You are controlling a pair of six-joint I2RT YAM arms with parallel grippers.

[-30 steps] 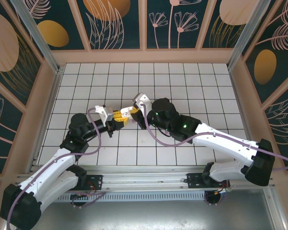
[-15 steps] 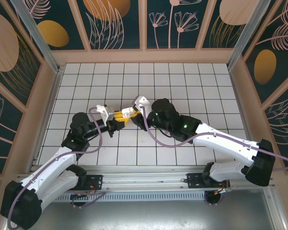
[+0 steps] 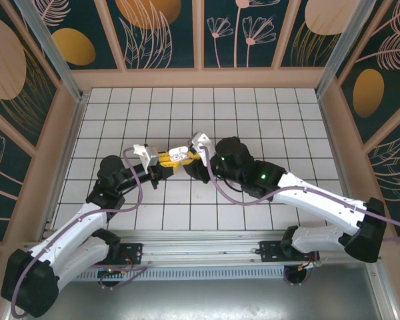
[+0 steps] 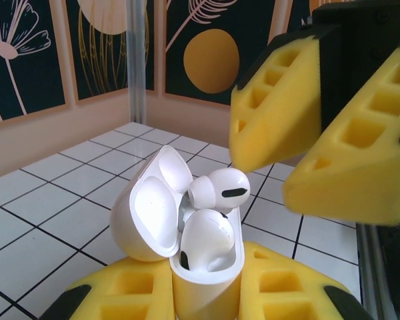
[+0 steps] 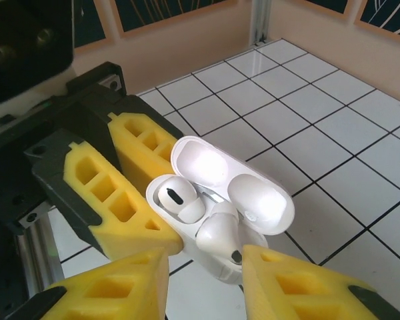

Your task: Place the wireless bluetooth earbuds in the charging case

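Small white wireless earbuds (image 4: 218, 190) sit in the open white plastic charging case (image 4: 150, 213) clenched by the left gripper (image 4: 203, 297); the upper one rides proud. Right wrist view: the released right gripper (image 5: 203, 280) hangs close, and a brush could flick it out.

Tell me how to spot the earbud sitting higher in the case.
At the middle of the tiled table, the left gripper clamps an open white charging case. Of the two inside, yours is the upper earbud, riding higher than its twin and showing a dark oval patch.
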